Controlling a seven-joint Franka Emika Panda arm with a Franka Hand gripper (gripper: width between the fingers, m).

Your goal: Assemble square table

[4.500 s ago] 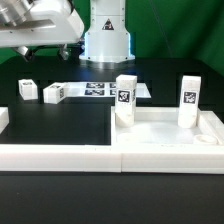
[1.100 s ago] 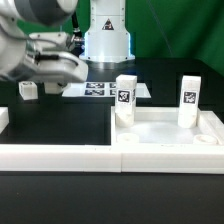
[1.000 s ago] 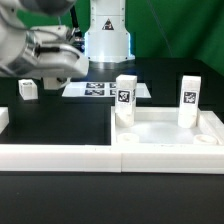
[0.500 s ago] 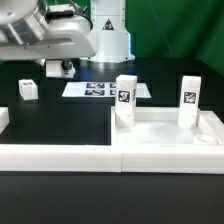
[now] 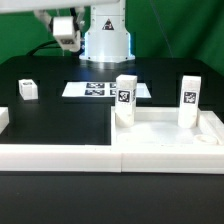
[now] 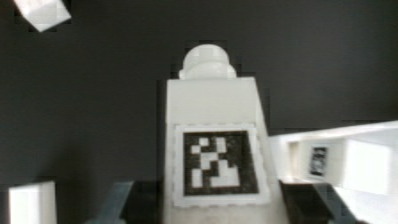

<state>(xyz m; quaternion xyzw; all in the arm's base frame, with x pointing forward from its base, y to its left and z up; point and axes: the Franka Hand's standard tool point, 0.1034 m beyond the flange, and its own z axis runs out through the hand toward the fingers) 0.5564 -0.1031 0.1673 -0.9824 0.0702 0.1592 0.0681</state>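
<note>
While high above the counter (image 5: 60, 125), pincer (image 5: 65, 33): partway closed, clamped on the held leg block (image 6: 214, 120).
Peg end of the held leg block: rounded, pointing away from the pincer.
Exterior view alone: height of the pincer over the counter's far side, toward that view's left; held leg block small and blurred there.
Wrist view alone: black-and-white tag (image 6: 217, 170) on the held leg block, dark fingers (image 6: 134, 205) pressed on either side near the tagged end.
Square table top (image 5: 160, 132): flat on the counter's near side, toward the exterior view's right.
First upright leg block (image 5: 125, 100): standing at the top's far corner, on the exterior view's left.
Second upright leg block (image 5: 189, 100): standing at the other far corner.
Loose leg block (image 5: 28, 89): resting on the counter at the exterior view's left, well apart from the top.
Marker board (image 5: 105, 90): flat on the counter, beyond the top.
</note>
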